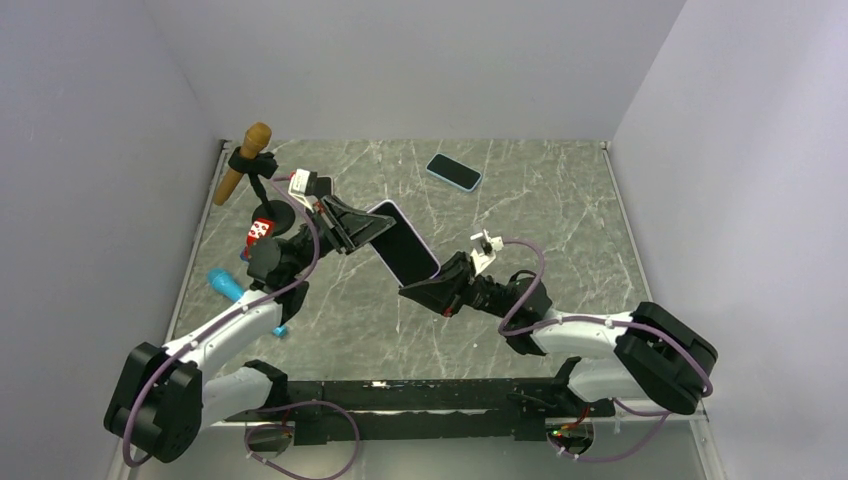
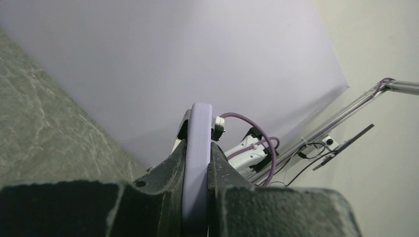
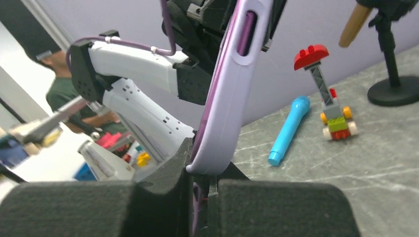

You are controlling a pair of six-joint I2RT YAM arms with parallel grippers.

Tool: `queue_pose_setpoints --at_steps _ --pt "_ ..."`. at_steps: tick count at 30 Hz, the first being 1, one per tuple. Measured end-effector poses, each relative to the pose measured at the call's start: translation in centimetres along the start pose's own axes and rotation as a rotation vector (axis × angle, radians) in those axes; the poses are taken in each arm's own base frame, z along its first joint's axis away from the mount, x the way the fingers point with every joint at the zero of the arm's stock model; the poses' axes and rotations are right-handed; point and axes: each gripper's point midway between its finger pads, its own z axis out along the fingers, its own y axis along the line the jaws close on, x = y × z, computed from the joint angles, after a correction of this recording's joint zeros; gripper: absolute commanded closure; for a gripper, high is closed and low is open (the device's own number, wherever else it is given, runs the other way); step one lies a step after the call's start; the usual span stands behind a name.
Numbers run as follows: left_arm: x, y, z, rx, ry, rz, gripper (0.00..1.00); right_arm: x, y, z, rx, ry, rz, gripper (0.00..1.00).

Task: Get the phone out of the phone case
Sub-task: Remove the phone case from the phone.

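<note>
Left gripper (image 1: 360,228): jaws closed tight on the far-left end of the phone case (image 2: 197,138), the lavender edge pinched between both fingers.

Right gripper (image 1: 432,282): jaws drawn together, clamped on the near-right end of the same case, whose rounded corner sits in the gap between its fingers.

The phone (image 1: 405,245) sits inside the case, dark screen up, held aloft between the two grippers above the middle of the table (image 1: 560,230).

A second phone (image 1: 454,171) lies flat at the far side. A blue toy microphone (image 3: 289,129) and a brick toy (image 3: 331,106) are on the left.
</note>
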Motion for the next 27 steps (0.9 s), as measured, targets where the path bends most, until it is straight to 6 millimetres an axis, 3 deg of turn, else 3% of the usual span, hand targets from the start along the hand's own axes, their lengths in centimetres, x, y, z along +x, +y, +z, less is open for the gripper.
queue_pose_setpoints --at_steps 8,15,17,22,25,26,27 --pt "-0.6 -3.2 -0.3 0.089 -0.017 -0.11 1.0 -0.7 2.3 1.5 -0.174 0.071 -0.379 1.0" --pt "-1.4 -5.0 -1.0 0.102 -0.076 -0.167 1.0 -1.0 3.6 2.7 -0.346 0.178 -0.543 1.0" --pt "-1.6 -5.1 -1.0 0.098 -0.086 -0.197 1.0 -1.0 3.1 2.7 -0.36 0.207 -0.553 1.0" --pt "-1.2 -5.3 -1.0 0.102 -0.077 -0.261 1.0 -0.3 -0.4 2.3 -0.297 0.254 -0.506 1.0" --pt "-1.1 -4.8 -0.8 0.082 -0.081 -0.266 1.0 -0.3 -0.6 2.1 -0.286 0.243 -0.471 1.0" --pt "-1.1 -4.6 -0.8 0.074 -0.081 -0.26 1.0 -0.2 -0.9 1.9 -0.27 0.241 -0.446 0.93" --pt "-1.0 -4.4 -0.8 0.065 -0.081 -0.252 1.0 -0.1 -1.1 1.8 -0.249 0.239 -0.42 0.79"
